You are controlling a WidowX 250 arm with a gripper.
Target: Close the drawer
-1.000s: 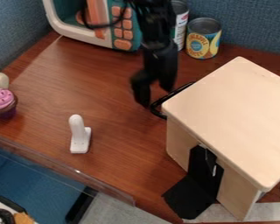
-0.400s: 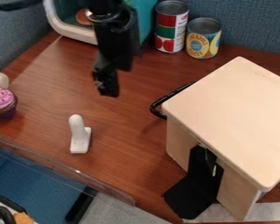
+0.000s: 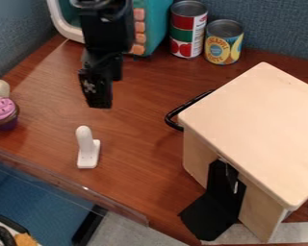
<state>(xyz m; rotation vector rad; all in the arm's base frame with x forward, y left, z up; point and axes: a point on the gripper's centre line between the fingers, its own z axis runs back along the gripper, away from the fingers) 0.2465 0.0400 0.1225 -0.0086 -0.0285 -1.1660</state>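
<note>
Nearest first: clear edging (image 3: 73,189) runs along the close side of the brown tabletop (image 3: 140,168), and a bent black piece (image 3: 211,216) leans out of the near side of the light wooden cabinet (image 3: 256,129). Next, a white L-shaped object (image 3: 87,149) stands alone, well apart from the cabinet. The drawer should be on the cabinet's left side as I view it, its front hidden from me beneath the overhanging top; I place it by the black handle (image 3: 169,116), which sits just outside the edge. No pulled-out tray shows past that edge, so I judge the drawer closed or very nearly so. Cannot confirm the last bit of travel from this angle. Left of the handle, the gripper (image 3: 100,101) hangs over the tabletop, apart from handle and cabinet. I cannot tell how far open it is; I see nothing in its hold. A toy cupcake (image 3: 2,110) lies off by the left edge. Farthest back, two cans (image 3: 224,42) and a teal toy microwave (image 3: 158,24), none in the way. Pushing looks done; what remains, I reckon, is a check that it is fully seated, perhaps one light nudge if not.
</note>
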